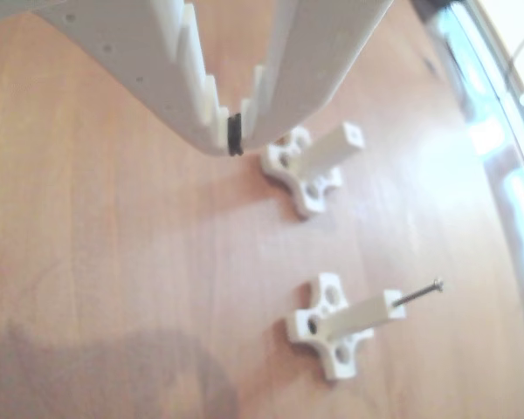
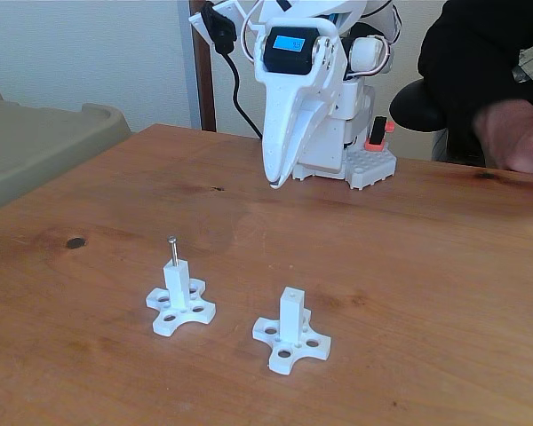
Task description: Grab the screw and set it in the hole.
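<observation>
The dark grey screw (image 2: 172, 249) stands upright in the end of the left white post (image 2: 178, 282) in the fixed view, its head up and most of its shaft showing. In the other view the same screw (image 1: 419, 294) sticks out of the nearer post (image 1: 367, 314). The second post (image 2: 291, 312) carries a small empty hole (image 1: 355, 135) in its end face. My white gripper (image 2: 274, 182) hangs above the table behind both posts, pointing down, its jaws closed together on nothing. Its tips (image 1: 235, 135) lie well behind the empty post.
Both posts stand on cross-shaped white bases (image 2: 290, 348) with larger round holes. A person's hand (image 2: 515, 138) and dark sleeve rest at the table's back right, beside the arm's base (image 2: 355, 164). A grey-green bin (image 2: 44, 146) sits off the left edge.
</observation>
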